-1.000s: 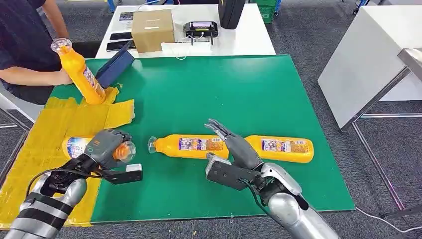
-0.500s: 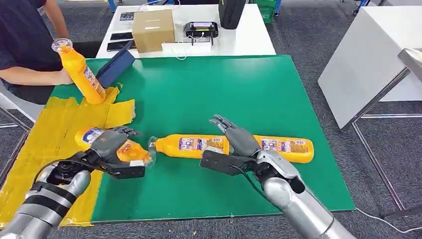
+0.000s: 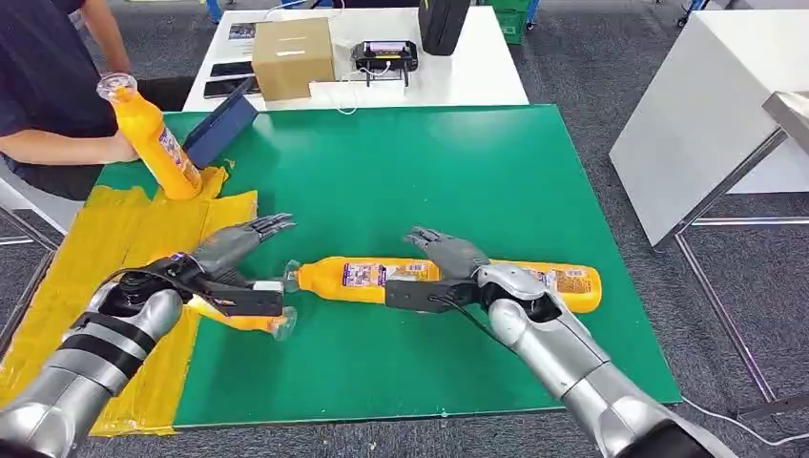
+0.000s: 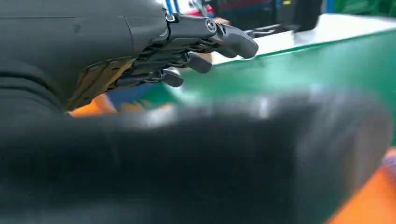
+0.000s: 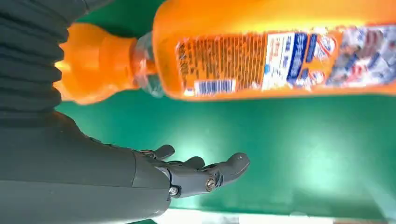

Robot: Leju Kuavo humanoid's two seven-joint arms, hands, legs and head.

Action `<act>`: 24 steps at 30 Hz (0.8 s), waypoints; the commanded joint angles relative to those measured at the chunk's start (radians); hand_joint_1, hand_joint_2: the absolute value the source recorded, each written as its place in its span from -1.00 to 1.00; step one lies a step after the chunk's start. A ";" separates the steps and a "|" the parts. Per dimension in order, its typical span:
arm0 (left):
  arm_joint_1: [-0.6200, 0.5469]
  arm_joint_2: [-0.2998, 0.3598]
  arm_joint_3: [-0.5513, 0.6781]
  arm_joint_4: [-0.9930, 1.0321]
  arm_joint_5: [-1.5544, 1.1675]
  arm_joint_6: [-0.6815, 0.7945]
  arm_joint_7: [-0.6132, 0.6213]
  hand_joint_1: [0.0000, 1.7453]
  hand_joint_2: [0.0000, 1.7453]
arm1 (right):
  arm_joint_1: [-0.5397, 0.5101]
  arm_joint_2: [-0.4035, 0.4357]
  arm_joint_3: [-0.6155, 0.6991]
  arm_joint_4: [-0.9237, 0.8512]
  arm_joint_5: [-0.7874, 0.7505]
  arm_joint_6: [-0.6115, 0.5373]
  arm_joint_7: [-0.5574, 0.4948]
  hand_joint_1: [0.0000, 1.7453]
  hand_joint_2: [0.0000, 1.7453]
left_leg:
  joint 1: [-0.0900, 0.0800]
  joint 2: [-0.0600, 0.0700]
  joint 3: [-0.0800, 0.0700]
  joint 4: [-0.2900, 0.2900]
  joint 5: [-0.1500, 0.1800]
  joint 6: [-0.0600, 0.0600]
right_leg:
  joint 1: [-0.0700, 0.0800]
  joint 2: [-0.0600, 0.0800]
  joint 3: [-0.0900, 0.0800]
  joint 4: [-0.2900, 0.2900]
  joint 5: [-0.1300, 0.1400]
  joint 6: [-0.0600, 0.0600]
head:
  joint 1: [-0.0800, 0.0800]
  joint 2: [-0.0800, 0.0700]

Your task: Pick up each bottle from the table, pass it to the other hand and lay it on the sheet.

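so the right hand (image 3: 448,262) hovers open, fingers spread just above the middle bottle (image 3: 363,278) on the green mat (image 3: 496,172), looks ready to grab it, while the left hand (image 3: 224,262) sits fingers-spread, nothing gripped, another bottle (image 3: 243,318) just under it at the yellow sheet's (image 3: 86,258) edge.

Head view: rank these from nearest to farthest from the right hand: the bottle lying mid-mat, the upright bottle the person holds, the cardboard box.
1. Bottle lying mid-mat, right beside the right hand.
2. Upright bottle, far left, on the yellow sheet.
3. Cardboard box, on the white table behind.
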 commanded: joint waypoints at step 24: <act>0.076 -0.221 0.328 -0.188 0.636 -0.236 0.012 -1.00 -1.00 | -0.120 0.219 0.148 0.523 0.209 -0.024 0.053 -0.80 1.00 | 0.001 -0.001 0.001 0.000 0.000 0.000 | 0.000 0.002 0.001 0.000 0.000 -0.001 | 0.000 0.000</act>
